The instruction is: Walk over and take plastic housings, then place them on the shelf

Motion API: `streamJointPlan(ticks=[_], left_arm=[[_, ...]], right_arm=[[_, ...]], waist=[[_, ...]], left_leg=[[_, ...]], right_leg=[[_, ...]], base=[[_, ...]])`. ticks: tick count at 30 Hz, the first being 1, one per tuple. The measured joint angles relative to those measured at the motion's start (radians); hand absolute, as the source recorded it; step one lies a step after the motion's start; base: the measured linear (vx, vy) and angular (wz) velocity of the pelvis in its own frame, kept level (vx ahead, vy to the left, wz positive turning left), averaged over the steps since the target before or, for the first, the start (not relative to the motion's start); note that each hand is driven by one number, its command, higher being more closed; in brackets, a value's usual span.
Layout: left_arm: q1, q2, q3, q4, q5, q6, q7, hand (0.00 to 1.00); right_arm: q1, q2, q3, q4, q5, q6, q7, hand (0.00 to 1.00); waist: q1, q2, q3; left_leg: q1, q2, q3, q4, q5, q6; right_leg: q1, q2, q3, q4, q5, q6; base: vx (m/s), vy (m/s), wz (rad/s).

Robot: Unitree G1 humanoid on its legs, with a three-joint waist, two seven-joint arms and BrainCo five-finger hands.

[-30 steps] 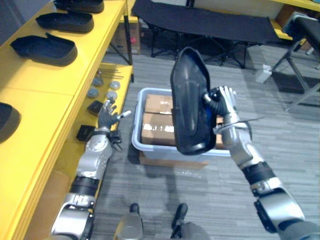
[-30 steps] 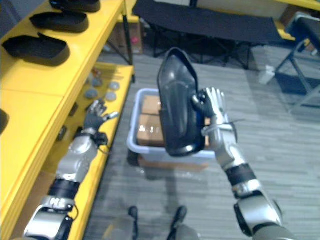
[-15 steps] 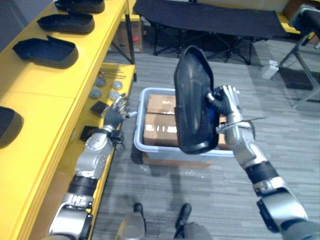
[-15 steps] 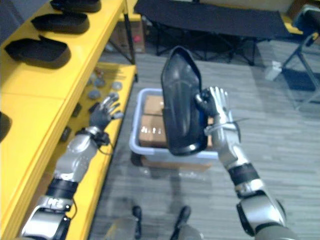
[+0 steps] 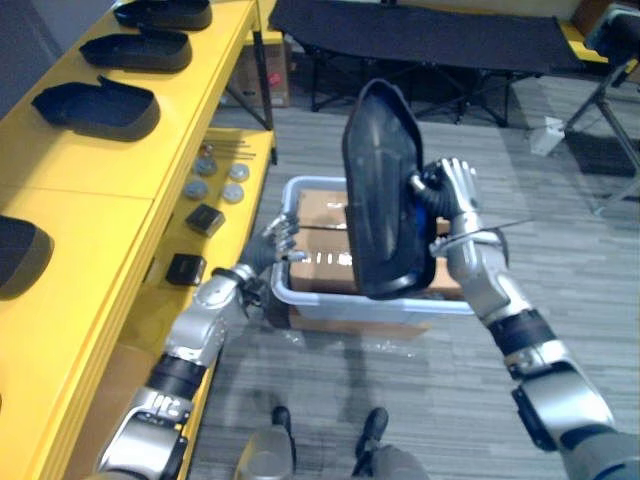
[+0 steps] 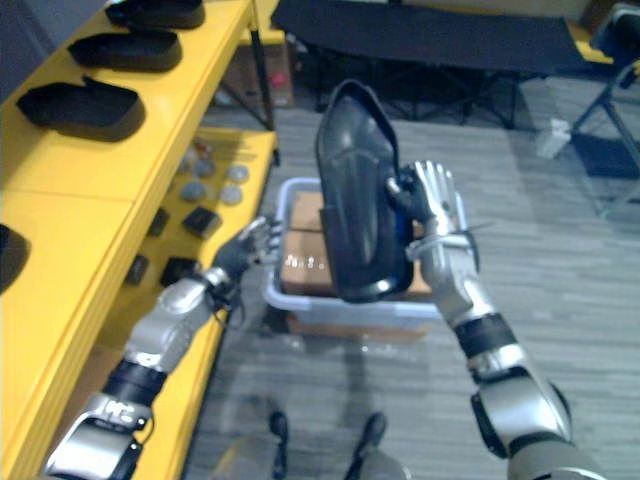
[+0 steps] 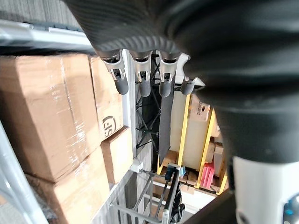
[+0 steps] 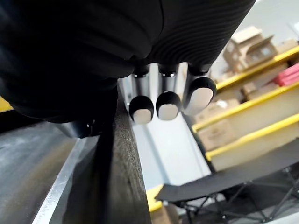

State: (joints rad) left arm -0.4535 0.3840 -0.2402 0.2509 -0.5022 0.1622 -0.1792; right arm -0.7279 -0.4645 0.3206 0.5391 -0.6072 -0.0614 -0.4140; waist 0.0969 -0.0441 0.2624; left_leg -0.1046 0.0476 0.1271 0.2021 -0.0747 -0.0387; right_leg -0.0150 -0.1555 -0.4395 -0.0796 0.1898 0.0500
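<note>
A large black plastic housing (image 5: 381, 190) stands upright in the air above the bin, held by its edge. My right hand (image 5: 452, 193) is shut on that edge, fingers behind it and the thumb in front. In the right wrist view the fingertips (image 8: 160, 103) rest against the housing's dark rim (image 8: 119, 177). My left hand (image 5: 276, 240) hovers open at the bin's left rim, holding nothing; its straight fingers (image 7: 141, 74) point over the cardboard boxes (image 7: 46, 112). Several more black housings (image 5: 98, 107) lie on the yellow shelf's top (image 5: 90, 170) at the left.
A pale blue bin (image 5: 300, 296) with cardboard boxes (image 5: 322, 250) stands on the floor beside the shelf. The lower yellow shelf holds small round parts (image 5: 215, 180) and two small black boxes (image 5: 205, 218). A black folding cot (image 5: 420, 40) stands behind.
My left hand has swung away from the lower shelf, rightwards to the bin's left rim. The right hand still holds the housing upright, nearly in place.
</note>
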Motion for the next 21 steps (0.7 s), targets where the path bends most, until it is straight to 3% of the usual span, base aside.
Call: streamJointPlan(ticks=[8, 15, 21], left_arm=[[0.0, -0.005, -0.055, 0.0, 0.002, -0.006, 0.002, 0.0], [0.0, -0.047, -0.094, 0.002, 0.005, -0.033, 0.013, 0.0], [0.0, -0.049, -0.123, 0.017, 0.009, -0.073, 0.054, 0.0]], right_arm=[[-0.013, 0.006, 0.049, 0.054, -0.042, 0.006, 0.0, 1.0], [-0.023, 0.031, 0.086, 0.139, -0.116, 0.019, -0.003, 1.0], [-0.025, 0.058, 0.106, 0.156, -0.127, 0.019, -0.023, 1.0]], waist=[[0.001, 0.004, -0.001], [0.004, 0.044, -0.024], [0.006, 0.044, -0.025]], left_leg=[[0.0, -0.003, -0.005, -0.002, 0.004, 0.001], [0.004, -0.009, -0.012, -0.023, 0.017, 0.0], [0.004, -0.006, -0.024, -0.035, 0.029, -0.003]], right_leg=[[0.002, 0.0, -0.002, 0.0, 0.0, 0.0], [0.002, -0.001, -0.013, 0.0, 0.0, 0.0], [0.004, 0.0, -0.025, 0.0, 0.0, -0.001]], base=[[0.0, 0.0, 0.01], [0.0, -0.004, 0.03], [-0.01, -0.014, 0.05]])
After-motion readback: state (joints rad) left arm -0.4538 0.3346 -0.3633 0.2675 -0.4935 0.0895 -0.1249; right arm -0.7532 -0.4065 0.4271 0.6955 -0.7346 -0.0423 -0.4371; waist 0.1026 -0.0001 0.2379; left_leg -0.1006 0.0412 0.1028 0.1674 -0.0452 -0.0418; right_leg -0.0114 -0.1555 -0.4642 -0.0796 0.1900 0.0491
